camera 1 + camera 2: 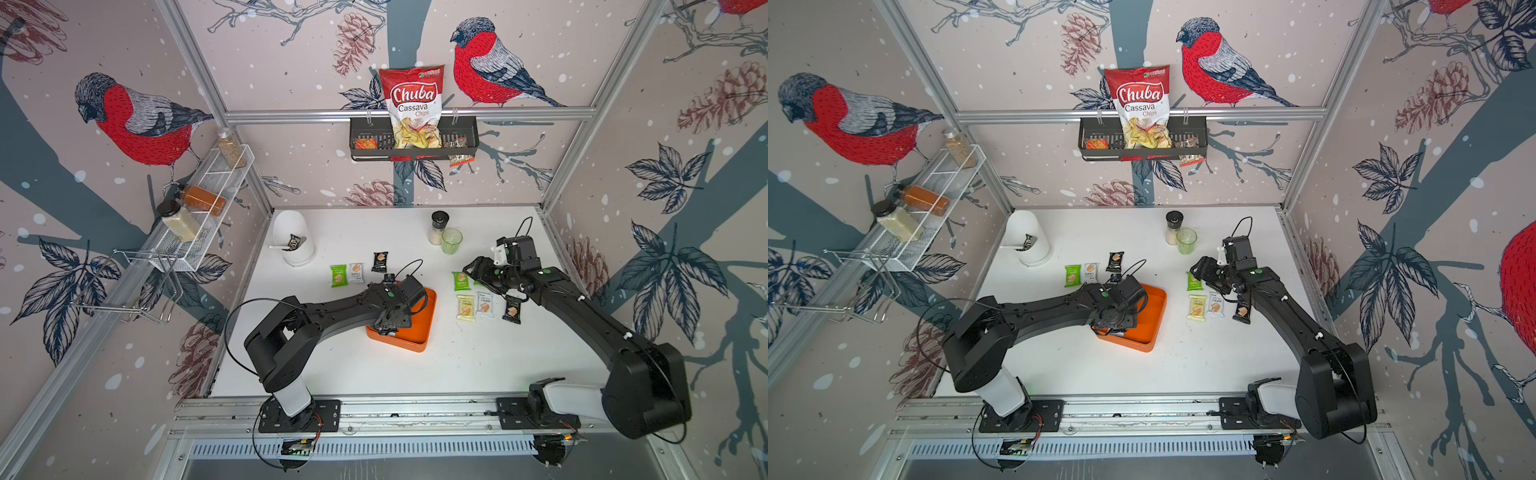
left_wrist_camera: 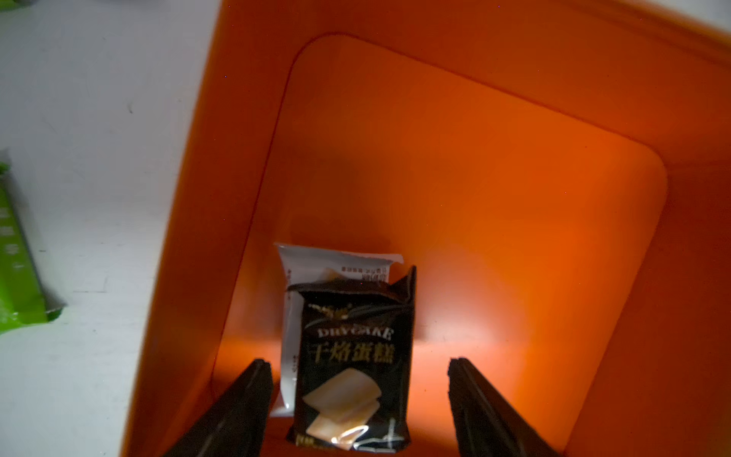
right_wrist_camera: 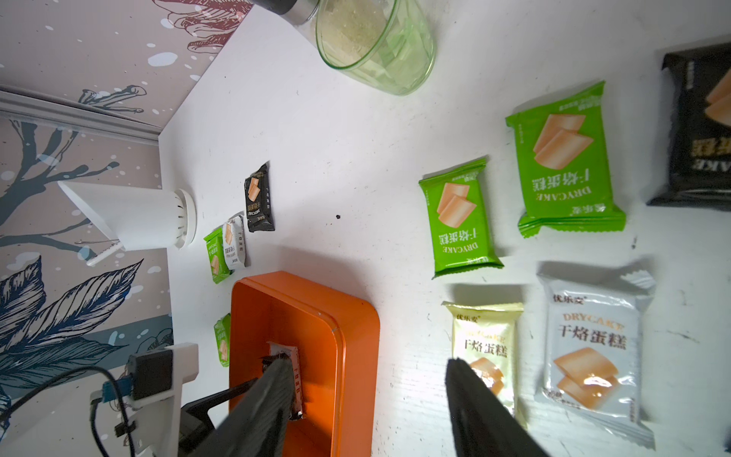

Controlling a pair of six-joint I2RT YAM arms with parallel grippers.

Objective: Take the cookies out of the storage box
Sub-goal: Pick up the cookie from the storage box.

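**Straddling a black packet inside the orange box**

Holding the left jaws roughly half open in the near-left corner of the orange storage box [image 1: 415,330], standing in the middle of the tabletop [image 1: 457,365], flanking a black cookie packet [image 2: 352,368] stacked on a white cookie packet [image 2: 304,269], clamping neither. Hanging the right jaws open and empty above the right-hand group: green cookie [image 1: 461,281], pale yellow cookie [image 1: 465,308], white cookie [image 1: 485,304], black cookie [image 1: 512,311]. Counting four more left and far-left of the box: two left green cookies [image 1: 338,276], left white cookie [image 1: 356,273], left black cookie [image 1: 380,262].
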